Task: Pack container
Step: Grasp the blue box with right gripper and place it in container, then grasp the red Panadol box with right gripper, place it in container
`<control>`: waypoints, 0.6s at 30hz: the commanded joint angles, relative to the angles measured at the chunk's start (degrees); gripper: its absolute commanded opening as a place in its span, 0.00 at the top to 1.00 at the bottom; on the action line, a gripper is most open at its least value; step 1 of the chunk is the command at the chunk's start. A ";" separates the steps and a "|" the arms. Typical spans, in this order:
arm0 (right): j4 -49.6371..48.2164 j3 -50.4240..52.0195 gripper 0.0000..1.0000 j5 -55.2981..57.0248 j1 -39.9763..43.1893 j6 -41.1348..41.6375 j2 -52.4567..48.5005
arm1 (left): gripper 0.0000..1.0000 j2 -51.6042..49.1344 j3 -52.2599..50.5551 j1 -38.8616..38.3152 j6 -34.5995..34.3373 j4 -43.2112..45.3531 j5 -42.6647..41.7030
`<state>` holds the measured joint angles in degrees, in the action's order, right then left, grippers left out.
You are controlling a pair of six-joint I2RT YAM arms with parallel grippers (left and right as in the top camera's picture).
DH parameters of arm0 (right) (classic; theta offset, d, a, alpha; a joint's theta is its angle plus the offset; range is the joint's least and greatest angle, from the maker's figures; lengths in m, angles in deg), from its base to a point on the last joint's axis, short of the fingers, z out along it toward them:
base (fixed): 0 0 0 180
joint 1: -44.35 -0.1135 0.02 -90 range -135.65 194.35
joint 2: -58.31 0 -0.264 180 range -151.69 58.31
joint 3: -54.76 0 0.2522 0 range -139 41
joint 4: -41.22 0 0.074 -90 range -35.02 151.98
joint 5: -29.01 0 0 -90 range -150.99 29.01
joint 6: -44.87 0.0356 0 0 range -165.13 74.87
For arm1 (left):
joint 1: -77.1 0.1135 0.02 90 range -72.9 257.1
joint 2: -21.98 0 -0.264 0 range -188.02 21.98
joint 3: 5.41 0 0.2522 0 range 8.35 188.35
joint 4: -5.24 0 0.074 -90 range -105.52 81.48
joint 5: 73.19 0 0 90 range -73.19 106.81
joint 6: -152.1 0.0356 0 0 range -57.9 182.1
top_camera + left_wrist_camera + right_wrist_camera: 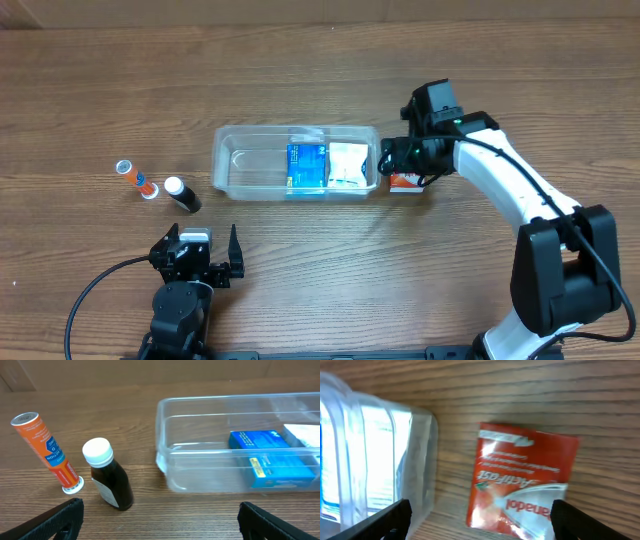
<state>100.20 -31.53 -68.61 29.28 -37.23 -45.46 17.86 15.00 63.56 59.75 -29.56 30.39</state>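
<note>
Sitting mid-worktop, the clear rectangular plastic container (250,165) lies with its long axis running left to right before the robot. It holds a blue cardboard carton (307,166) and a white flat packet (347,165) at its right half, while the left half is bare.

Just off its right short end, with a sliver of wooden worktop (320,60) between them in the wrist view, a red-and-white cardboard box (522,482) lies flat. The right claw (481,505) hangs above it, fingers spread wide to either side and gripping nothing. The container lies to that claw's left, so the likely move is a short carry leftward over the end wall, and the right arm is plainly the nearer.

The left claw (160,505), also spread and empty, waits at the near edge. It faces an orange plastic tube (46,451) and a dark white-capped bottle (110,477) standing left of the container.
</note>
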 commanded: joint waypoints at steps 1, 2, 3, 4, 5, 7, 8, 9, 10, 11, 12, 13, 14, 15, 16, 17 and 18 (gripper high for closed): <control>1.18 -0.15 0.07 8.55 -0.79 0.24 0.44 | 0.00 0.33 -0.44 -0.26 1.09 0.33 0.70; 1.42 -0.15 0.06 9.73 -0.37 0.22 0.44 | 0.00 0.33 -0.44 -0.26 1.09 0.35 0.70; 1.53 -0.15 0.06 9.68 0.11 0.20 0.39 | 0.00 0.33 -0.44 -0.26 1.09 0.33 0.70; 1.53 -0.15 0.06 9.70 0.26 0.24 0.15 | 0.00 0.33 -0.44 -0.26 1.09 0.33 0.70; 1.29 -0.15 0.06 9.46 0.31 0.26 -0.59 | 0.00 0.33 -0.44 -0.26 1.09 0.33 0.70; -0.52 -0.13 0.07 7.04 0.28 0.83 -3.52 | 0.00 0.33 -0.44 -0.26 1.09 0.33 0.70; -1.64 -0.15 0.08 5.88 -0.09 0.87 -5.18 | 0.00 0.33 -0.44 -0.26 1.09 0.33 0.70; -2.16 -0.13 0.09 5.79 -0.42 0.87 -6.08 | 0.00 0.33 -0.44 -0.26 1.09 0.33 0.70; -2.58 -0.13 0.09 5.88 -0.96 1.09 -7.50 | 0.00 0.33 -0.44 -0.26 1.09 0.33 0.70; -2.47 -0.13 0.11 6.10 -0.98 1.11 -7.87 | 0.00 0.33 -0.44 -0.26 1.09 0.35 0.70; -2.29 -0.13 0.12 7.28 -0.98 2.12 -7.98 | 0.00 0.33 -0.44 -0.26 1.09 0.33 0.70; -1.97 -0.15 0.15 10.01 -0.94 3.87 -7.98 | 0.00 0.33 -0.44 -0.26 1.09 0.33 0.70; -1.44 -0.15 0.17 11.78 -0.87 4.13 -7.96 | 0.00 0.33 -0.44 -0.26 1.09 0.33 0.70; -0.87 -0.20 0.19 12.72 -0.81 4.13 -7.93 | 0.00 0.33 -0.44 -0.26 1.09 0.35 0.70; -0.50 -0.26 0.22 12.79 -0.66 4.11 -7.76 | 0.00 0.33 -0.44 -0.26 1.09 0.33 0.70; 0.87 -0.66 0.27 12.76 -0.48 4.13 -7.02 | 0.00 0.33 -0.44 -0.26 1.09 0.35 0.70; 2.69 -1.64 0.29 12.72 -0.46 4.37 -5.88 | 0.00 0.33 -0.44 -0.26 1.09 0.33 0.72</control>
<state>100.79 -31.60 -57.53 28.58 -33.76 -53.81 17.86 15.00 63.56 59.75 -29.53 30.39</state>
